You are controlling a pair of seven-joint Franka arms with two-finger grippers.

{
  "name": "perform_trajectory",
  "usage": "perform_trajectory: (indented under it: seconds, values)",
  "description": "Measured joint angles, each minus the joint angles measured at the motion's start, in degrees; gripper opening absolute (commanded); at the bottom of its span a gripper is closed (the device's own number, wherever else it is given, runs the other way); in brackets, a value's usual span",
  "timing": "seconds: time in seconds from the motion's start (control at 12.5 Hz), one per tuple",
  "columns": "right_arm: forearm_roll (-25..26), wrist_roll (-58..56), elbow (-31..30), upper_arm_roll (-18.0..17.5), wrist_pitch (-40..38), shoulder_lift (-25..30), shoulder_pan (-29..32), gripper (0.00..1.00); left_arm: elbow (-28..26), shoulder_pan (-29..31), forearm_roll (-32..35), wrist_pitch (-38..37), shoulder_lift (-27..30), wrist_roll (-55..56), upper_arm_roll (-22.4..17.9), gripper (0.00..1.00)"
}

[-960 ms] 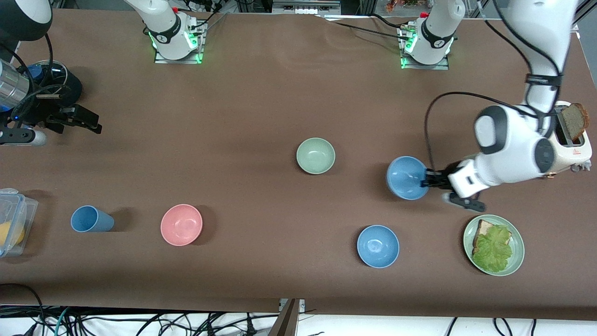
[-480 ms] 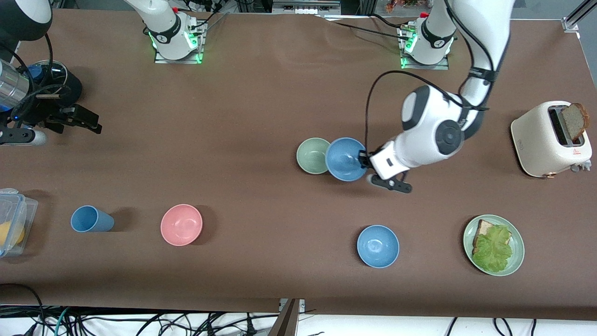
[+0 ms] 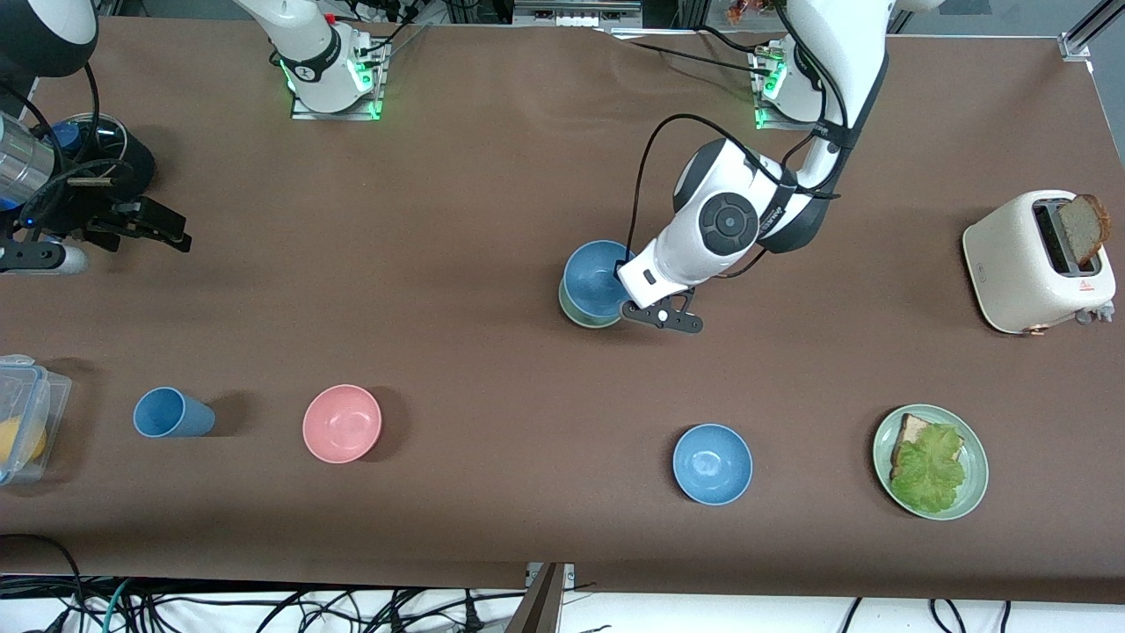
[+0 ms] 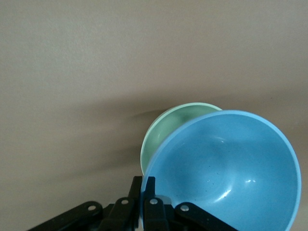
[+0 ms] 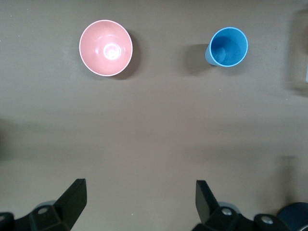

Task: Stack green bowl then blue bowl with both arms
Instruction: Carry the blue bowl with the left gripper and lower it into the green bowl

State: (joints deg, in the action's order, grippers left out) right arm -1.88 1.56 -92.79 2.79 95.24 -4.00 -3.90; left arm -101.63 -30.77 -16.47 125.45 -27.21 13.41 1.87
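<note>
Nearly done: left end effector [image 3: 626,283], clamped on blue bowl [image 3: 594,279] rim, held it above green bowl [image 3: 584,315] mid-bench, unreleased. Right end effector [image 5: 139,202] waited, spread wide, empty.

Pink bowl [image 3: 342,423] upright on table [image 3: 457,202], beside blue cup [image 3: 172,413]; both toward right arm's end. Cup standing upright in front view. Clear box [image 3: 22,417] with yellow content at table edge, beside cup. Second blue bowl [image 3: 712,463] upright, nearer front camera, near plate [image 3: 930,462]. Plate holds bread topped with lettuce. White toaster [image 3: 1037,262] toward left arm's end, farther from camera than plate, brown bread slice [image 3: 1081,228] standing in slot.
</note>
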Motion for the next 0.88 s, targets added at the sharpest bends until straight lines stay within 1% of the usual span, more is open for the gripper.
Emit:
perform_trajectory:
  seconds: [0.16,0.48,0.88]
  values:
    - [0.0,0.0,0.0,0.0,0.0,0.0,0.0,1.0,-0.5,-0.3,0.0,0.4,-0.3,0.6,-0.1,0.0]
    - [0.0,0.0,0.0,0.0,0.0,0.0,0.0,1.0,-4.2,-2.6,0.0,5.8,-0.5,3.4,-0.1,0.0]
    - [0.0,0.0,0.0,0.0,0.0,0.0,0.0,1.0,-6.8,-4.5,0.0,10.2,-0.9,4.9,-0.2,0.0]
